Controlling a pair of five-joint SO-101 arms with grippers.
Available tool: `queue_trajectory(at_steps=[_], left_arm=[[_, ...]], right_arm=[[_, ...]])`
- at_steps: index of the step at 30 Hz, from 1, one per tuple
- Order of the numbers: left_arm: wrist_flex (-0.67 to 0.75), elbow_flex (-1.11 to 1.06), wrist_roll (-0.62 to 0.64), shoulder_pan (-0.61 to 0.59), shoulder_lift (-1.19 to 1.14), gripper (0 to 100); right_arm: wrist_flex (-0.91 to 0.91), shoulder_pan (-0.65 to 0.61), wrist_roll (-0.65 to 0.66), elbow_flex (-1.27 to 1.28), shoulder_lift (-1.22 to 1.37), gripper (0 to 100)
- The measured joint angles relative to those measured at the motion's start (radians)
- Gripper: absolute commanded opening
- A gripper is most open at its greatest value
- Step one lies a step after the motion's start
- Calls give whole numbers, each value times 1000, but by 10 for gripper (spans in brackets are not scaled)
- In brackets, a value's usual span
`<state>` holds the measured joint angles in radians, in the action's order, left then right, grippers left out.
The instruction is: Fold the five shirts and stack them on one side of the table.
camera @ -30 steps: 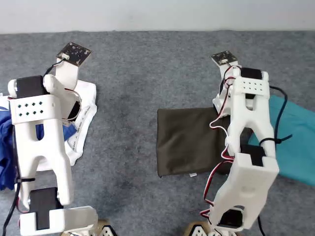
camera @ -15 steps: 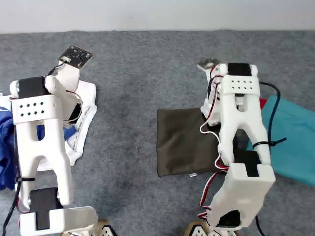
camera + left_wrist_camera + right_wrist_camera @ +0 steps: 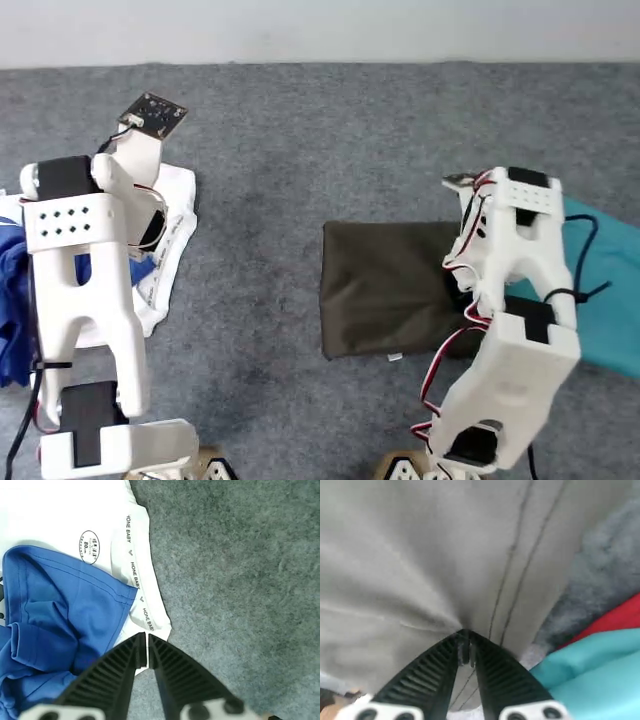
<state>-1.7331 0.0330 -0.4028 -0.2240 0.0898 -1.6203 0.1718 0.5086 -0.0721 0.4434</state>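
Your right gripper (image 3: 464, 649) is clamped on a pinch of the olive shirt (image 3: 420, 555), with the teal shirt (image 3: 592, 672) just beside its tips, while your left gripper (image 3: 147, 647), pressed together, hangs over a corner of the white shirt (image 3: 65, 510).

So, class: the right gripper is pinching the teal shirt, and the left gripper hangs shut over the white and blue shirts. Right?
No: the right wrist view shows the right gripper shut on the olive shirt, not the teal shirt. The left gripper hangs shut over the white shirt and blue shirt.
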Motion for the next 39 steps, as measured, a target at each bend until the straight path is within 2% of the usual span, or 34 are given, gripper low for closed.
queue_trajectory(at_steps=[2, 5, 7, 11, 23, 25, 28, 32, 36, 39], left_arm=[[0, 0, 0, 0, 0, 13], [0, 0, 0, 0, 0, 13], [0, 0, 0, 0, 0, 13], [0, 0, 0, 0, 0, 13], [0, 0, 0, 0, 0, 13], [0, 0, 0, 0, 0, 13], [0, 0, 0, 0, 0, 13], [0, 0, 0, 0, 0, 13], [0, 0, 0, 0, 0, 13], [0, 0, 0, 0, 0, 13]], right_arm=[[-25, -38, -12, -15, -40, 41], [-34, -97, -80, -29, -104, 191], [-38, -107, -141, -31, -117, 249], [-34, -103, -222, -31, -114, 236], [92, -74, -284, -32, 25, 226], [120, -74, -292, -32, 80, 167], [124, -72, -293, -51, 121, 9], [124, -71, -292, -66, 126, 6], [123, -71, -184, -158, 150, 9], [124, -75, -5, -256, 164, 10]])
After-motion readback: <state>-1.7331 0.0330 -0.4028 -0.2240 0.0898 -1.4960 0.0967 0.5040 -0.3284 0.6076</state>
